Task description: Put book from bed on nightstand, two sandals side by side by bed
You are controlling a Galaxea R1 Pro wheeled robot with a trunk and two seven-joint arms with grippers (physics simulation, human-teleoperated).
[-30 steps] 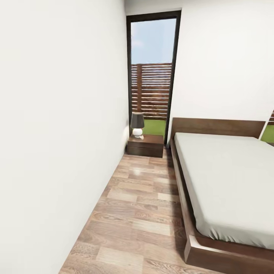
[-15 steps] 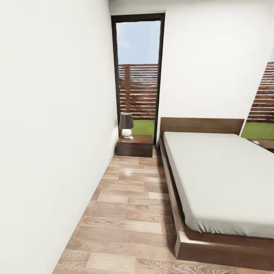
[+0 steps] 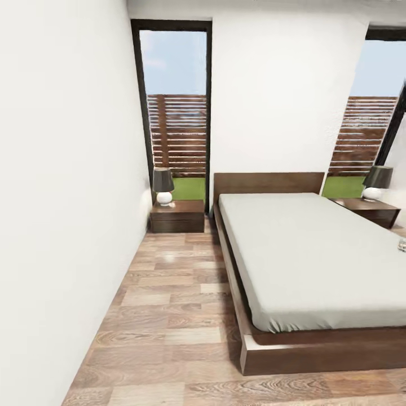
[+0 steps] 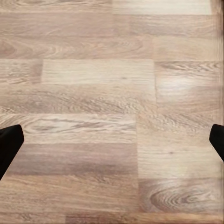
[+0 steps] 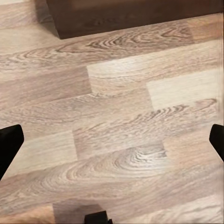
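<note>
Both end effectors [image 4: 112,140] [image 5: 112,140] spread, empty over floor; bed [image 3: 304,254] and nightstand [image 3: 177,216] sighted, nothing moved yet

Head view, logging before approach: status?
Left gripper and right gripper open, empty, over wood-plank floor. Dark-framed grey-mattress bed ahead; dark brown nightstand beside it. Path unobstructed.

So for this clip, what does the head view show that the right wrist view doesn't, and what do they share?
Head view alone: most of the bed with its grey mattress, a nightstand on each side carrying a lamp, tall windows and white walls. Right wrist view alone: the right end effector, its dark fingertips spread wide over bare floor. Shared: the wood-plank floor and dark brown wood, probably the bed frame's corner.
</note>
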